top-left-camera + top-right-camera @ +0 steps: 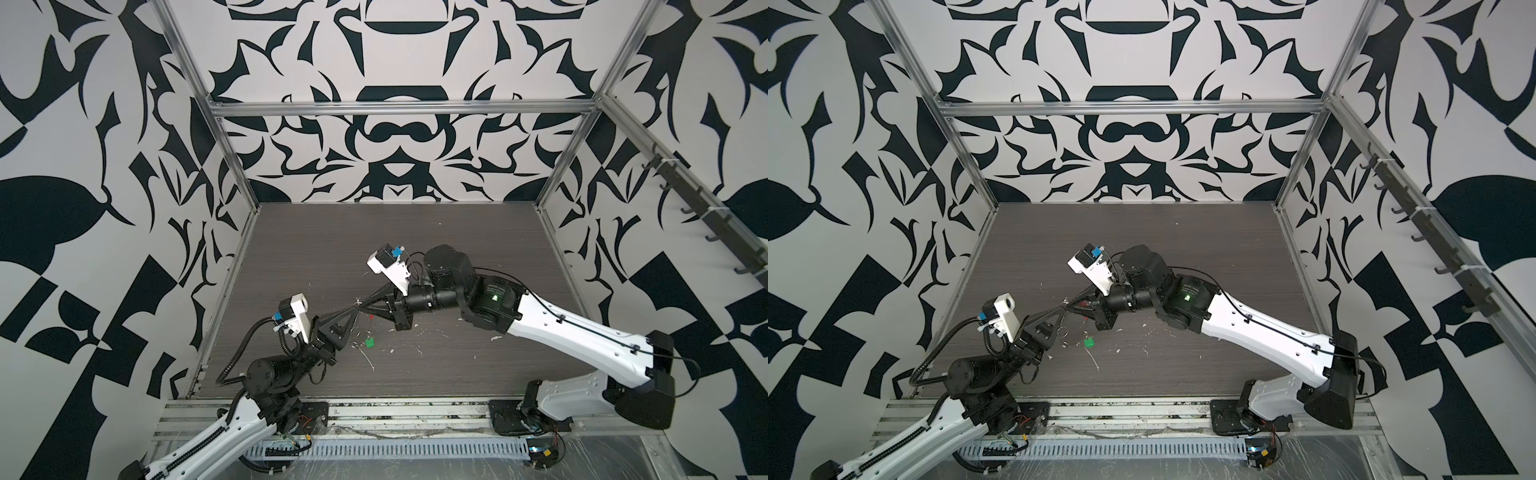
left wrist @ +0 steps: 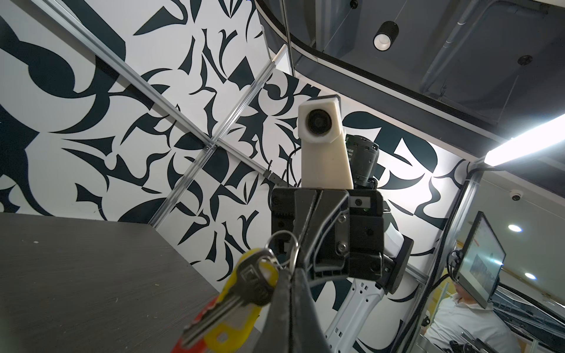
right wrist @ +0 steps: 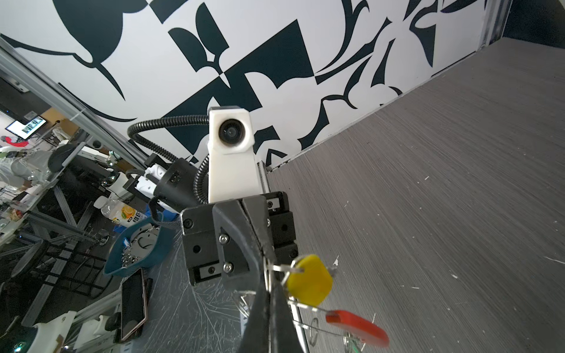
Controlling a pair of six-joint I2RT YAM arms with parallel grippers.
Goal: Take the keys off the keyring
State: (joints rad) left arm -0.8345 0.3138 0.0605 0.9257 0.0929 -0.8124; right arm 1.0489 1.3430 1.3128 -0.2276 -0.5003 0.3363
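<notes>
Grey counter [image 1: 457,249] | left hand [image 1: 354,309] and right hand [image 1: 362,306] both pinched shut, tip to tip | yellow key [image 3: 309,281] dangles there by keyring [image 3: 356,327]; seemingly not yet off | green key [image 1: 369,342] hangs in the air below; apparently still attached

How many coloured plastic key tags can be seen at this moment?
2. The yellow tag hangs beside the right end effector's shut tips; the green tag is lower, well above the table. Others may be hidden.
</notes>
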